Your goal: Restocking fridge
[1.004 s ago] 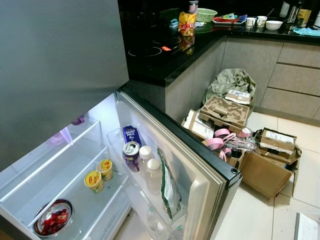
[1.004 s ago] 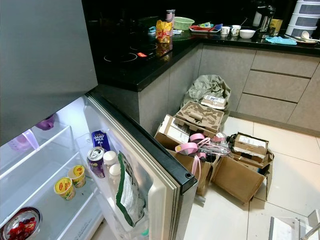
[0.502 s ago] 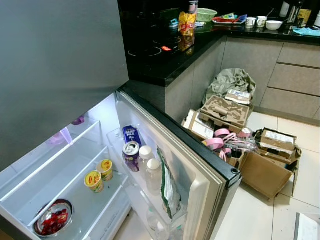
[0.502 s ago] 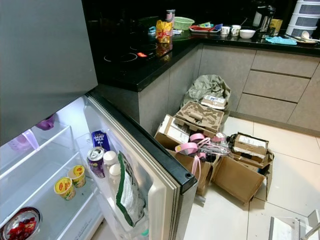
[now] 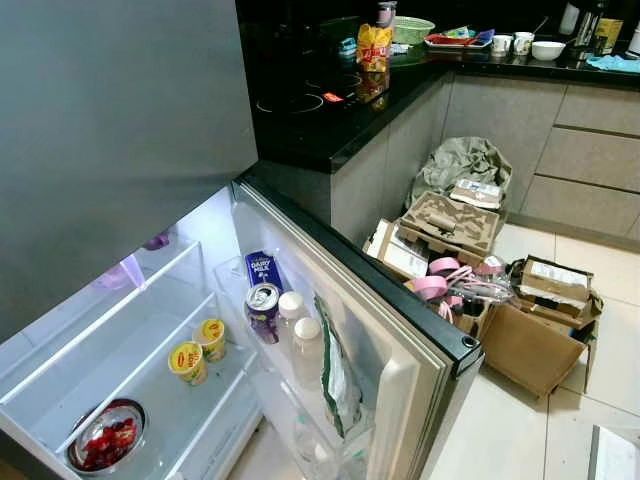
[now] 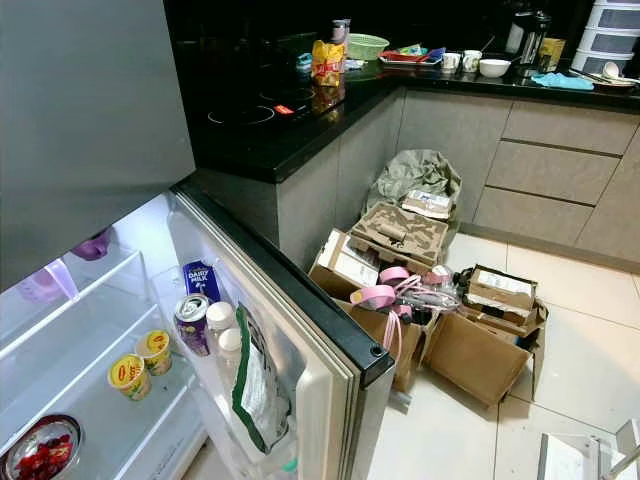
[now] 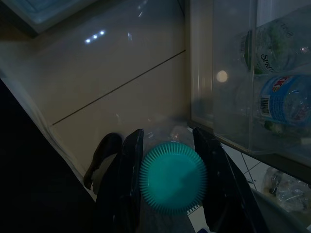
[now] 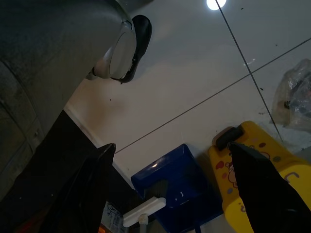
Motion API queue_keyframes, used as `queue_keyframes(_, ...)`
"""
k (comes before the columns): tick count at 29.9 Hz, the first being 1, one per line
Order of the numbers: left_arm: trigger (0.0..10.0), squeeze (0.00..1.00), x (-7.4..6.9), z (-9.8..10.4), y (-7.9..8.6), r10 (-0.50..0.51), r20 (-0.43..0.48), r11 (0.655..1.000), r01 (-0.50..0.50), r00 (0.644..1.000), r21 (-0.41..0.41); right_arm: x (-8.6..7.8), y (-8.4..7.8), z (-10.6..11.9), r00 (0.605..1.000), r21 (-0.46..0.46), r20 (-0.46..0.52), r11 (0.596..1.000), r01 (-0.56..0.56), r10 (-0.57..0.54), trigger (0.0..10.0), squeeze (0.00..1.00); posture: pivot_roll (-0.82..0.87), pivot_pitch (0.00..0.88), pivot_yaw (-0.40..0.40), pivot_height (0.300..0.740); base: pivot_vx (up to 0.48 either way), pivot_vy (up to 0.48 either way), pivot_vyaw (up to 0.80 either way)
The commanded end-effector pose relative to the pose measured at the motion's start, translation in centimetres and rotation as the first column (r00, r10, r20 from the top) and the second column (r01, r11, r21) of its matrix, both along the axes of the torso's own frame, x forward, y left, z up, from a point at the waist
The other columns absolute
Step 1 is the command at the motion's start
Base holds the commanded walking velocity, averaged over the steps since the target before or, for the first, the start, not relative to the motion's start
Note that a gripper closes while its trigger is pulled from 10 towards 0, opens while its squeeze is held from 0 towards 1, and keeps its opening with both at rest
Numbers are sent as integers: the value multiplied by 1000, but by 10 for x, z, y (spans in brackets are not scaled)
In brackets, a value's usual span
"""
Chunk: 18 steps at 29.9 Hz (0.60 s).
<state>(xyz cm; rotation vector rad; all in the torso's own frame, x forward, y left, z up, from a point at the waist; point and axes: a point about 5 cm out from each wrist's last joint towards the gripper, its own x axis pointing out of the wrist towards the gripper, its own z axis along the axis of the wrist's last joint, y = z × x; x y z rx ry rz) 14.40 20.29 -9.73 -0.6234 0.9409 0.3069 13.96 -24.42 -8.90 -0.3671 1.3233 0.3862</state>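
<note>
The fridge's lower compartment stands open, its door (image 5: 400,335) swung toward me. The door's rack holds a purple can (image 5: 262,310), two white-capped bottles (image 5: 305,345), a blue Dairy Milk carton (image 5: 264,270) and a green packet (image 5: 335,378). Two yellow cups (image 5: 188,362) and a bowl of red berries (image 5: 105,438) sit on the glass shelves. In the left wrist view my left gripper (image 7: 171,180) is shut on a clear bottle with a teal cap (image 7: 172,175), low beside the door's bottom bin of bottles (image 7: 284,102). My right gripper (image 8: 175,194) hangs open over the floor.
Opened cardboard boxes (image 5: 530,345) and pulp trays (image 5: 450,222) crowd the floor to the right of the door. A black counter (image 5: 330,125) with a cooktop and a chip bag (image 5: 374,45) runs behind. A blue dustpan (image 8: 170,182) and a yellow object (image 8: 252,170) lie under the right gripper.
</note>
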Motion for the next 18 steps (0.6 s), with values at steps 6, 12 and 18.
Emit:
queue_keyframes(6, 10000, 0, -12, -5, -5, -9, -55, 1000, 9, 998, -14, 1, 2, 0, 1000, 14, 0, 1000, 13, -13, 10000, 0, -97, 0, 12, 740, 0, 0, 0)
queue_keyframes(12, 10000, 0, -13, -6, -4, -2, -60, 1000, 1, 998, -15, 1, 2, 0, 1000, 12, -1, 1000, 9, -9, 10000, 0, -93, 0, 7, 740, 0, 0, 0)
queue_keyframes(18, 10000, 0, -14, -6, -3, 1, -64, 1000, -2, 998, -15, 0, 1, 0, 1000, 11, 0, 1000, 3, -3, 10000, 0, -94, 0, 4, 740, 0, 0, 0)
